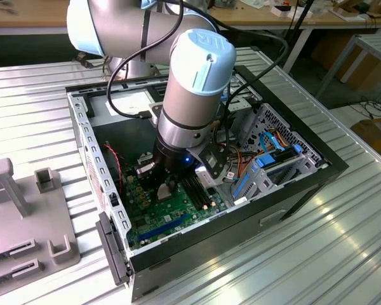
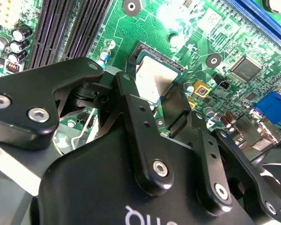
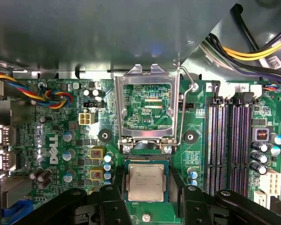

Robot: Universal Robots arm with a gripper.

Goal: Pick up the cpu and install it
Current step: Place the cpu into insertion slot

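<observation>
The pincer (image 3: 146, 176) hangs inside the computer case (image 1: 241, 222), its fingers apart on either side of the cpu (image 3: 145, 182). The cpu lies flat in the socket (image 3: 145, 161) on the green board (image 3: 196, 154), below the raised metal plate (image 3: 147, 78).

An open computer case (image 1: 292, 190) stands on a ribbed metal table (image 1: 343, 241), with a grey holder block (image 1: 25, 216) at the exterior view's left. Inside lies a green motherboard (image 3: 61, 126). Its metal socket frame (image 3: 119, 110) stands open, with black memory slots (image 3: 229, 145) beside it.
</observation>
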